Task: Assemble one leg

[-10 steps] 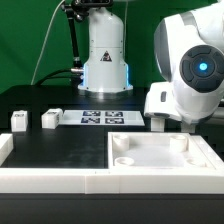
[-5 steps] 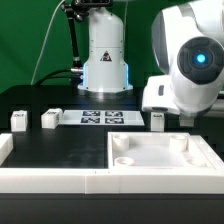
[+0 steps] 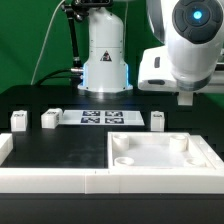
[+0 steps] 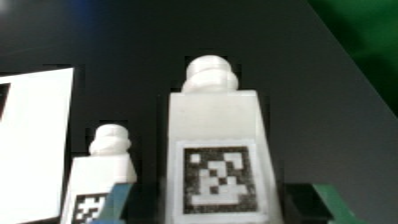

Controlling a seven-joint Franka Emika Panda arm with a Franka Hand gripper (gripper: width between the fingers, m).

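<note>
While the gripper hung with fingers closed on it, the leg sat framed between them, tag face showing — dark table either side. Just beside it stood a second leg, nearer the marker board. Farther off — past the white panel — two more legs stood on the black table, at the exterior view's left.

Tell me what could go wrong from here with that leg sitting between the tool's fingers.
1. In the wrist view the leg sits between the fingers of the tool, with dark table on either side. It is actually gripped, but it may slip or tip.
2. A second leg looks close beside it and could get knocked over if the tool swings that way.
</note>
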